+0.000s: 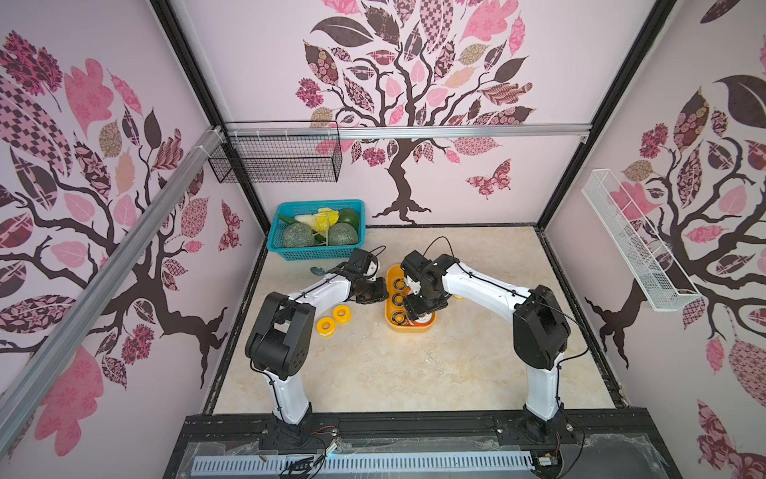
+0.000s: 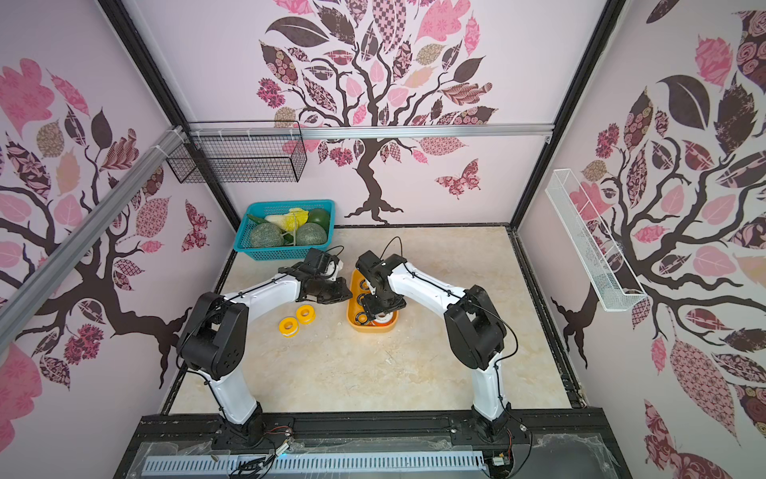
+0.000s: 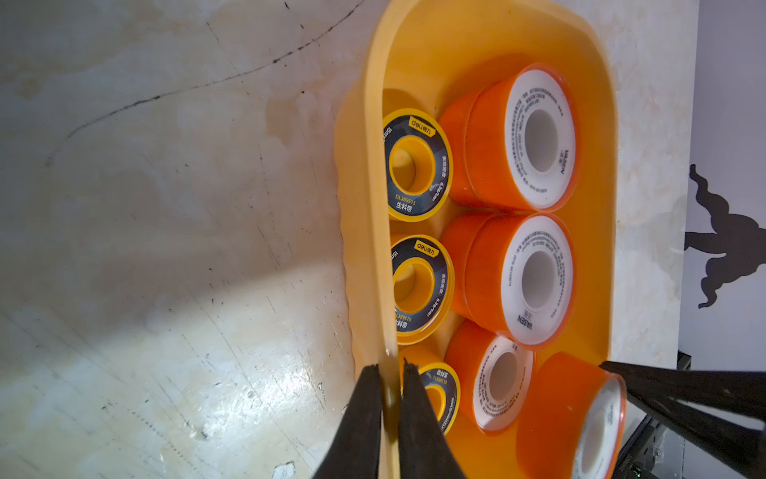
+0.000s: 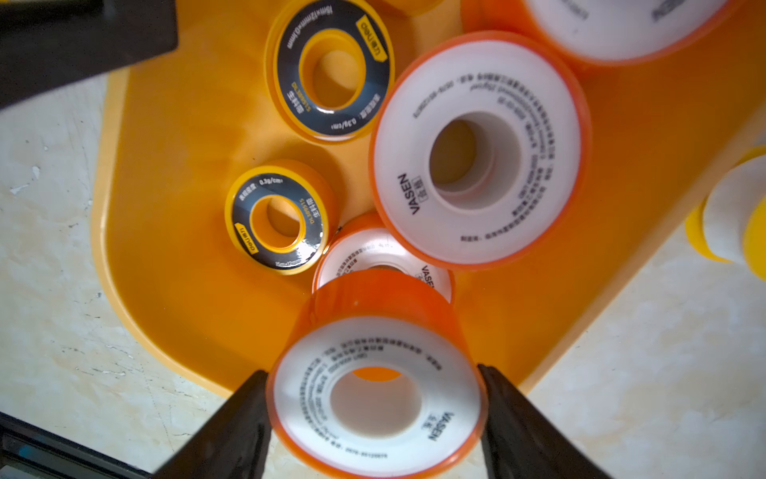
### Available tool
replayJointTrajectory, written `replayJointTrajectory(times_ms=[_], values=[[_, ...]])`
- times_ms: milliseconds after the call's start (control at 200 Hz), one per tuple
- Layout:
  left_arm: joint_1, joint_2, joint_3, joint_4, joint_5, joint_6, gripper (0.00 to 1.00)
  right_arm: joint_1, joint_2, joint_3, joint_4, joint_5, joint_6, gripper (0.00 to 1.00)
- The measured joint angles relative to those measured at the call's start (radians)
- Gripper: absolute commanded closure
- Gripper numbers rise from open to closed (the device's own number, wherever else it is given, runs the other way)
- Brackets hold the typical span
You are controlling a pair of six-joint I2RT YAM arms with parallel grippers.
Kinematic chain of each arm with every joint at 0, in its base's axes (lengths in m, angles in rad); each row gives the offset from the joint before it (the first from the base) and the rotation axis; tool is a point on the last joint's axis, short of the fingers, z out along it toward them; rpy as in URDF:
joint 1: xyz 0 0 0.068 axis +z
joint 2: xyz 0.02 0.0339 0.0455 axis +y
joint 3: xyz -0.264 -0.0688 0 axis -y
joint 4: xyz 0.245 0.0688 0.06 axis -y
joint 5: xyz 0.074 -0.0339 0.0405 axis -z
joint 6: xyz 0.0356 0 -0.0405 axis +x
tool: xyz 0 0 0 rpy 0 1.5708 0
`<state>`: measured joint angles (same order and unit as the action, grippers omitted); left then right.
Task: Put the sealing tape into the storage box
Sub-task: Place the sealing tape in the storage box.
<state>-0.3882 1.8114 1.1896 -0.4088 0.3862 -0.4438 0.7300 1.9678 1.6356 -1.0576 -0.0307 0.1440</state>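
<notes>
Marbled tabletop (image 1: 373, 373); wrist views only: left claw (image 3: 390, 367) pinching storage box (image 3: 456, 41), right claw (image 4: 373, 371) gripping orange spool (image 4: 373, 307)

White arms (image 1: 321, 290), black joints (image 1: 539, 327), thin black cables (image 1: 441, 237).

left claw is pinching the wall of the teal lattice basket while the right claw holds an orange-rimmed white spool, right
No: the left wrist view shows the left claw pinching the wall of the shallow yellow-orange plastic tub. The right claw does hold an orange-rimmed white-faced tape spool.
</notes>
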Motion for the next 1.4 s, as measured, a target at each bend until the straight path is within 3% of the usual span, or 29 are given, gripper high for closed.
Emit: replayJointTrajectory(times_ms=[1401], values=[[0.0, 0.0, 0.002, -0.005, 0.001, 0.0, 0.87, 0.007, 0.031, 0.008, 0.001, 0.063, 0.001, 0.16]])
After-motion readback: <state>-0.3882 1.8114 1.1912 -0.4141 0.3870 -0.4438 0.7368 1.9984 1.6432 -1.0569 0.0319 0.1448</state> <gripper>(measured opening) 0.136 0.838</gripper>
